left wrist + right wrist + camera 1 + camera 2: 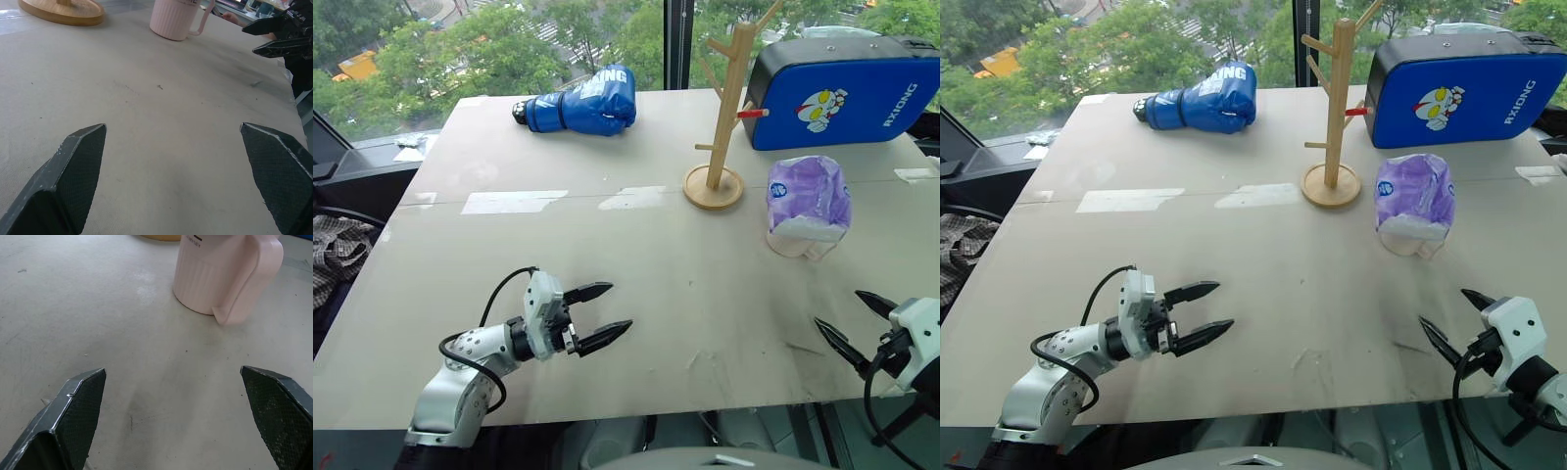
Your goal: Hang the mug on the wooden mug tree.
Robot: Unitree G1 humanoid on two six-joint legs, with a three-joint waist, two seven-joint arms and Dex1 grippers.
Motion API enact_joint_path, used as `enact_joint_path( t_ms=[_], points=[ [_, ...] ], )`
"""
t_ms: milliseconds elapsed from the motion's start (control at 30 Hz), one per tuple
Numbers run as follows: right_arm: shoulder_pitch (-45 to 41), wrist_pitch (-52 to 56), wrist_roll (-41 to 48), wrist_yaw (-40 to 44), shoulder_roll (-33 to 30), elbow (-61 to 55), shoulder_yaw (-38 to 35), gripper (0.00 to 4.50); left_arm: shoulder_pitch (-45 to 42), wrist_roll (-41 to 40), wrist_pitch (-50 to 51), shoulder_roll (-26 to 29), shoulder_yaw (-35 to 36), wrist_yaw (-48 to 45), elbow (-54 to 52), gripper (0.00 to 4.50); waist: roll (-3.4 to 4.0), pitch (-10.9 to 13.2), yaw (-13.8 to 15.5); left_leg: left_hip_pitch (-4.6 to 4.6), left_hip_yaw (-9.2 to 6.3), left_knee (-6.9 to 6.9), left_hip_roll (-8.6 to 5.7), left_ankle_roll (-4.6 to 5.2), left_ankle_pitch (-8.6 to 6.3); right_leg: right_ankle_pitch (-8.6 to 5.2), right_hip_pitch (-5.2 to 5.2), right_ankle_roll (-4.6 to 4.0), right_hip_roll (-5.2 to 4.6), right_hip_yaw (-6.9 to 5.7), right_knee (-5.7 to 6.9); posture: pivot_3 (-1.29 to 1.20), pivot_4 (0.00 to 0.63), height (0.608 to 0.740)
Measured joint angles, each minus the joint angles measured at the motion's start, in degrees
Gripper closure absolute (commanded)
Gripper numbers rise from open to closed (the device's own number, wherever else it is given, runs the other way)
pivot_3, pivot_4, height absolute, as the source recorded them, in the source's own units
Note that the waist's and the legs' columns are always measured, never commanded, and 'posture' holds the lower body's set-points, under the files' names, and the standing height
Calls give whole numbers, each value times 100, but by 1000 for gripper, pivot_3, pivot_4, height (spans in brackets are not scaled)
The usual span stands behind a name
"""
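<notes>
The mug [215, 279] stands upright on the table at the right, its pale ribbed body and loop handle plain in the right wrist view. In the left eye view a purple-and-white plastic bag [810, 191] covers its top, and only its white lower part [791, 243] shows. The wooden mug tree [726, 108] stands behind and left of it on a round base, one red-tipped peg pointing right. My left gripper [619, 306] hovers open and empty over the near left of the table. My right gripper [838, 307] is open and empty at the near right, a short way in front of the mug.
A blue boxing glove [582, 103] lies at the far middle of the table [636, 245]. A blue strike pad [842, 93] stands at the far right behind the tree. Pale tape patches [514, 201] mark the table's middle left. The near table edge runs just below both grippers.
</notes>
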Motion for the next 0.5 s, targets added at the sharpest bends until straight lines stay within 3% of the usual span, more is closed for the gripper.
enact_joint_path(
  t_ms=[200,500],
  points=[
    [-102,-120,-225,-269,95,-288,-43,53,-548,-143,12,90,10,-305,4,0,4,-1,12,-2,-3,2,-1,-2,1,0,0,0,0,-5,1,0,150,740],
    [-137,-54,-919,-174,-800,-971,-570,53,-1112,-513,57,159,-28,-851,-328,0,4,-1,-1,-5,-3,2,-1,-3,2,0,-1,1,1,-5,-4,0,150,740]
  ],
)
